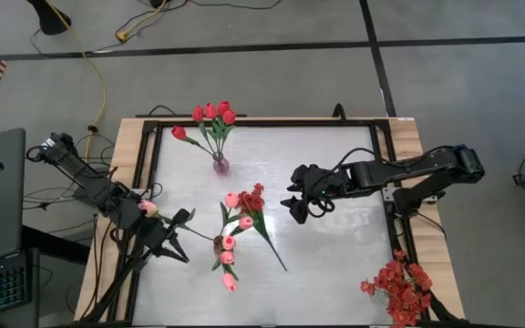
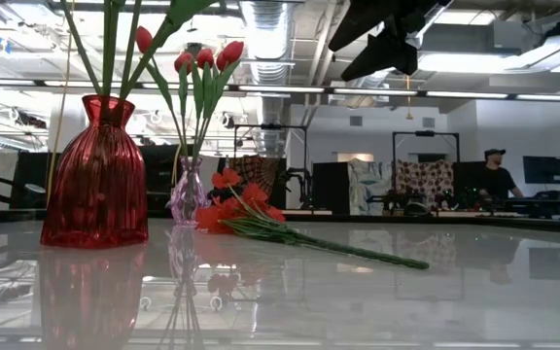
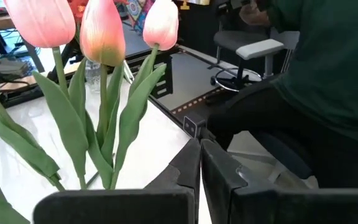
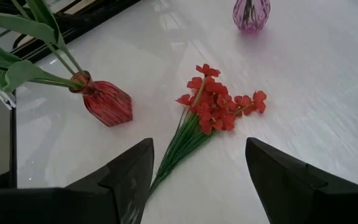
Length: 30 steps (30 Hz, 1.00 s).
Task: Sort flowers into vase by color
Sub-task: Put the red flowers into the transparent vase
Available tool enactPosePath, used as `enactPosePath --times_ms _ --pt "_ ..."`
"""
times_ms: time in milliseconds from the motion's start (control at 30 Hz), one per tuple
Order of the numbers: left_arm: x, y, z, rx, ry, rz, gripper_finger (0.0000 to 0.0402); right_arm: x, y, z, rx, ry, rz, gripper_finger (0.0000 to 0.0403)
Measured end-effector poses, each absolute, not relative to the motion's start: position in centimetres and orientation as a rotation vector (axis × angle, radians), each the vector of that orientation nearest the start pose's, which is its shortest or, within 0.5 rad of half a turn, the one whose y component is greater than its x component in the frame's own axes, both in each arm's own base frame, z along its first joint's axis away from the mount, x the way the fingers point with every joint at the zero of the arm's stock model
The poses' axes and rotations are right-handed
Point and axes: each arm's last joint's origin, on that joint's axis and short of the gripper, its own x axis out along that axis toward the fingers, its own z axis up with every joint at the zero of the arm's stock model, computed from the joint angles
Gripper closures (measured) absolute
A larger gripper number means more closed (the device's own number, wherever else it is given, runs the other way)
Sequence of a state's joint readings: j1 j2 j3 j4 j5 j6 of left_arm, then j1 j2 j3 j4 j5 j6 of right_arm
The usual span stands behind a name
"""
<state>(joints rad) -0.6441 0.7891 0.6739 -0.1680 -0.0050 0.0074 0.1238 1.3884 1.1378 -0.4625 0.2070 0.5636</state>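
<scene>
Pink tulips point(image 1: 229, 241) stand in a red ribbed vase point(image 4: 107, 102) near the table's middle, and show close up in the left wrist view point(image 3: 101, 31). Red tulips point(image 1: 212, 113) stand in a small purple vase point(image 1: 220, 165) at the far side. A spray of small red blossoms point(image 1: 254, 200) lies flat on the table beside the pink tulips, its stem toward the near right. My left gripper point(image 3: 199, 167) is shut with nothing between its fingers, left of the red vase point(image 1: 179, 224). My right gripper point(image 4: 197, 168) hangs open above and right of the spray point(image 1: 299, 196).
A second red spray point(image 1: 397, 287) lies on the table's near right corner, over the frame rail point(image 1: 399, 246). Bare white tabletop point(image 1: 335, 264) lies between the flowers and that rail. Beyond the table, a person in a dark green top point(image 3: 316, 56) sits near a chair.
</scene>
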Motion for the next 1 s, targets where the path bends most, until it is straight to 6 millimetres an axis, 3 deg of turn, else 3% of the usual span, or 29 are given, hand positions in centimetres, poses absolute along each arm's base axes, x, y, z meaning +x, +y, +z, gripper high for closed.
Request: enactPosePath --times_ms 467,633,767,1000 --pt "14.2 -10.6 29.5 0.088 0.272 -0.617 0.0401 29.9 3.1 29.5 0.399 0.659 -0.266 0.0121" --pt "14.2 -10.6 29.5 0.103 0.268 -0.622 0.0401 32.0 2.2 27.5 0.284 0.69 -0.231 0.0121" --pt "14.2 -10.7 29.5 0.127 0.259 -0.649 0.0401 34.1 0.1 25.6 0.262 0.7 -0.125 0.0121" --pt "14.2 -10.6 29.5 0.133 0.258 -0.632 0.0401 38.2 -2.2 24.0 0.236 0.45 0.132 0.0121"
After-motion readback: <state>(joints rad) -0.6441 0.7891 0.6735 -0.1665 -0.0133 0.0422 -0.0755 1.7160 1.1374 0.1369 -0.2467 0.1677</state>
